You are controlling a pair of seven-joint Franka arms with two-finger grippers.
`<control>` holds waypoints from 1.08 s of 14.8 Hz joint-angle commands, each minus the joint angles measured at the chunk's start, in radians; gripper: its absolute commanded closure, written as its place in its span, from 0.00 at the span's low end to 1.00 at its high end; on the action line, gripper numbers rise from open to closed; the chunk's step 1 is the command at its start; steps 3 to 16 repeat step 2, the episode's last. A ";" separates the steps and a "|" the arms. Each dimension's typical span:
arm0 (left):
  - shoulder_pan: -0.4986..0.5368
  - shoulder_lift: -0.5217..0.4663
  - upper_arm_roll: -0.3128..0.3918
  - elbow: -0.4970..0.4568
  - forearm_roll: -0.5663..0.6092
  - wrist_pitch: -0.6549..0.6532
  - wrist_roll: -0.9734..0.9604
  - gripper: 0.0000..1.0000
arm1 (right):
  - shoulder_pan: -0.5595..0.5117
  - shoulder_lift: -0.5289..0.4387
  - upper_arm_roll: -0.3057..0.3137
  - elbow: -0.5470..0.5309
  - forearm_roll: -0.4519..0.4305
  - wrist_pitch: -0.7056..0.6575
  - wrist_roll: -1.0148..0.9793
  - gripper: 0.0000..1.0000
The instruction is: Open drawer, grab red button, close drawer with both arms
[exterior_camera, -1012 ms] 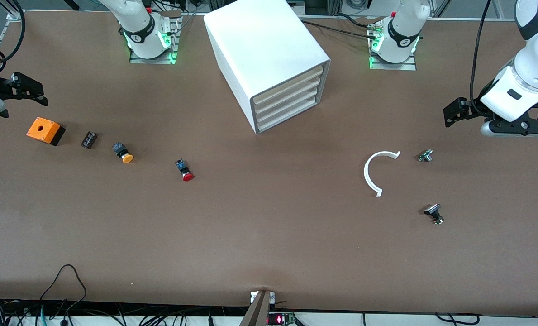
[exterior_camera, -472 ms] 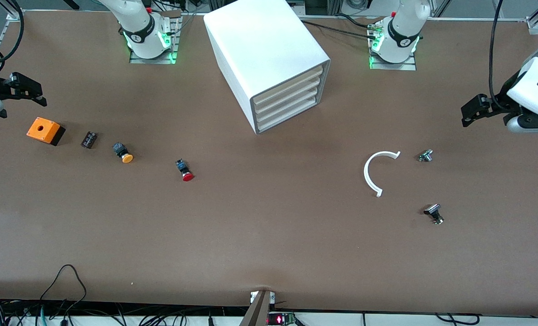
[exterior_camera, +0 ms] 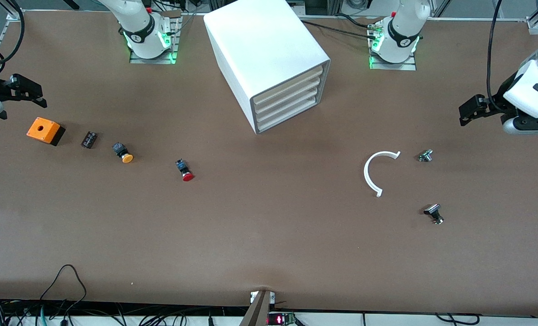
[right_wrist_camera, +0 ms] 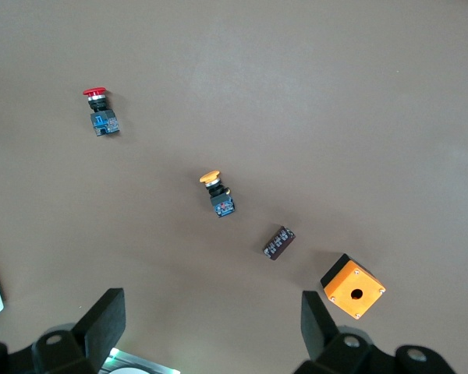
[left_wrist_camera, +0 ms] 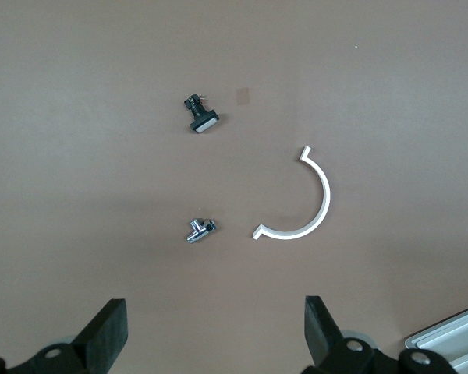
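The white drawer cabinet [exterior_camera: 269, 63] has all drawers pushed in. The red button [exterior_camera: 186, 170] lies on the table, well apart from the open right gripper [right_wrist_camera: 210, 331] (nearer the cabinet). The left gripper [left_wrist_camera: 216, 343], open, hangs near the white half-ring [exterior_camera: 377, 172].

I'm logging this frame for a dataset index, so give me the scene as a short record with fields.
drawer unit: all four drawers shut
red button: on the table, toward the right arm's end
yellow button: beside black block
orange box: near table edge
white arc: toward the left arm's end
left gripper: open, above table
right gripper: open, above table
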State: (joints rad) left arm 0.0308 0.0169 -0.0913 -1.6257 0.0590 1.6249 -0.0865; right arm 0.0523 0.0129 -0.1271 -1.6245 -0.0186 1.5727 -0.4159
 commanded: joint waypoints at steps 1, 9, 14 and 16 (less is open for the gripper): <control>0.004 0.011 -0.007 0.030 0.015 -0.031 0.005 0.00 | -0.008 -0.002 0.004 0.008 -0.004 -0.010 0.000 0.00; 0.004 0.011 -0.007 0.030 0.015 -0.031 0.005 0.00 | -0.008 -0.005 0.004 0.002 -0.003 -0.010 0.000 0.00; 0.004 0.011 -0.007 0.030 0.015 -0.031 0.005 0.00 | -0.008 -0.005 0.004 0.002 -0.003 -0.010 0.000 0.00; 0.004 0.011 -0.007 0.030 0.015 -0.031 0.005 0.00 | -0.008 -0.005 0.004 0.002 -0.003 -0.010 0.000 0.00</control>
